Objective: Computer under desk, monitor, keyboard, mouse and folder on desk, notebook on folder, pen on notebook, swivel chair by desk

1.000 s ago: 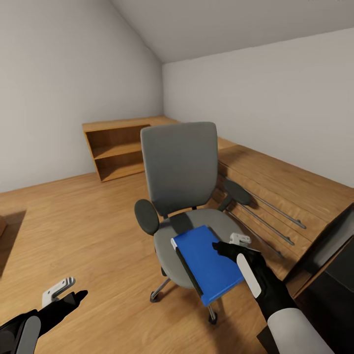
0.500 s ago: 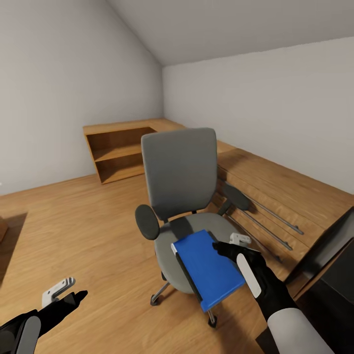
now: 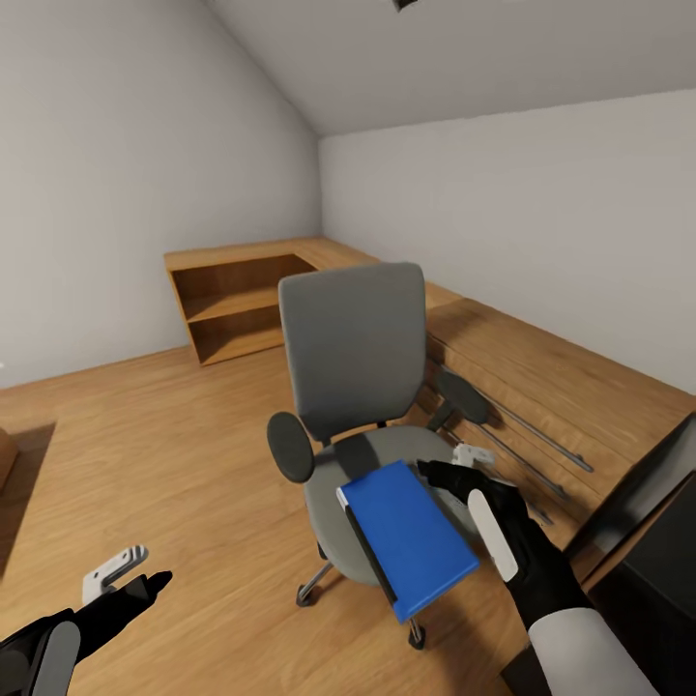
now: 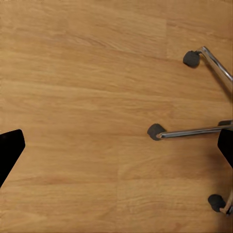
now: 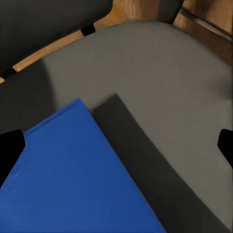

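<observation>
Hovering over the seat of the swivel chair [image 3: 358, 387], the right claw [image 3: 447, 471] hangs just beside the far right edge of the folder [image 3: 411, 536]. In the right wrist view its two dark fingertips [image 5: 9, 148] sit wide apart at opposite sides of the picture with nothing between them, so this claw is open and grips nothing. Whether a finger touches the folder's edge cannot be told.

The folder, bright blue and flat, lies tilted, its near corner jutting out past the front rim of the grey seat; a dark strip with a white end runs along its left edge. In the right wrist view the folder [image 5: 73, 179] casts a dark shadow on the seat cushion [image 5: 165, 92].

The chair faces the robot, tall back upright, with one oval black armrest on each side, and its chrome legs and castors [image 4: 156, 131] rest on the wooden floor [image 3: 145, 454].

The left claw [image 3: 135, 572] hangs low over the bare floor, well apart from the chair; its fingertips [image 4: 9, 148] also stand far apart, open and empty.

Beyond the chair a low light-wood shelf unit [image 3: 232, 300] runs along the walls. At the right edge is the dark corner of the counter [image 3: 643, 527].
</observation>
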Robot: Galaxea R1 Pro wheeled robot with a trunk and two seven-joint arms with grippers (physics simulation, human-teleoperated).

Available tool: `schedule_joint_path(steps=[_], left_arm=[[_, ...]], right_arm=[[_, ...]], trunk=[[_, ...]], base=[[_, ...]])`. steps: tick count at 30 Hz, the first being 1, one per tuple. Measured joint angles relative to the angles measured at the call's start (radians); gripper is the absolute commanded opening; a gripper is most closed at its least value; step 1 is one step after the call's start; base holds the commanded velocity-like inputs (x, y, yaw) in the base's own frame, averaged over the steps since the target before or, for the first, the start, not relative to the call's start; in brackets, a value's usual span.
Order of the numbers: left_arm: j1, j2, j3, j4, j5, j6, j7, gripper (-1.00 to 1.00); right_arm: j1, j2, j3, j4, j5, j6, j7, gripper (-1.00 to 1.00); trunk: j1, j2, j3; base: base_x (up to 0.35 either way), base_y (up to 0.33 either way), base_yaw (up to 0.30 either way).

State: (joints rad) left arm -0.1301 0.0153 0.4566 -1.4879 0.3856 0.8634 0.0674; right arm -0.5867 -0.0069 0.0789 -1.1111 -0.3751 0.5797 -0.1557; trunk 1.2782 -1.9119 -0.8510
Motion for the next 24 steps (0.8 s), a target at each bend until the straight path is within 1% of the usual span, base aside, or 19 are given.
schedule_joint_path(steps=[3,5,7,10,14,17,18,20,24], left_arm=[[-0.001,0.0,0.0,0.0,0.0,0.0,0.0,1.0],[-0.001,0.0,0.0,0.0,-0.001,0.0,-0.001,1.0],[-0.001,0.0,0.0,0.0,-0.001,0.0,-0.001,1.0],[0.0,0.0,0.0,0.0,0.001,0.0,-0.003,1.0],[0.0,0.0,0.0,0.0,0.003,0.0,-0.005,1.0],[0.0,0.0,0.0,0.001,0.004,0.0,-0.005,1.0],[0.0,0.0,0.0,0.001,0.004,0.0,-0.005,1.0],[0.0,0.001,0.0,0.001,0.005,0.0,-0.005,1.0],[-0.001,0.001,0.001,0.0,0.005,0.0,-0.005,1.0]], right_arm=[[0.03,0.0,0.0,-0.084,-0.001,0.006,-0.001,1.0],[0.065,0.0,0.001,-0.145,-0.001,0.013,-0.002,1.0],[0.084,0.002,0.006,-0.179,-0.002,0.026,-0.002,1.0],[0.091,0.003,0.018,-0.192,-0.002,0.032,-0.002,1.0],[0.093,0.005,0.024,-0.198,-0.006,0.035,-0.001,1.0],[0.093,0.016,0.026,-0.226,-0.02,0.038,-0.002,1.0],[0.093,0.022,0.025,-0.234,-0.033,0.037,-0.002,1.0],[0.093,0.025,0.025,-0.238,-0.039,0.037,-0.002,1.0],[0.094,0.025,0.025,-0.242,-0.044,0.034,-0.002,1.0]], trunk=[[-0.011,0.021,0.009],[-0.012,0.021,0.009],[-0.012,0.021,0.009],[-0.012,0.021,0.009],[-0.012,0.021,0.009],[-0.012,0.021,0.009],[-0.012,0.021,0.009],[-0.012,0.021,0.009],[-0.012,0.021,0.012]], base=[[0.0,0.0,0.0],[0.0,0.0,0.0],[0.0,0.0,0.0],[0.0,0.0,0.0],[0.0,0.0,0.0],[0.0,0.008,0.0],[0.0,0.051,0.0],[0.0,0.156,0.0],[0.0,0.301,-0.076]])
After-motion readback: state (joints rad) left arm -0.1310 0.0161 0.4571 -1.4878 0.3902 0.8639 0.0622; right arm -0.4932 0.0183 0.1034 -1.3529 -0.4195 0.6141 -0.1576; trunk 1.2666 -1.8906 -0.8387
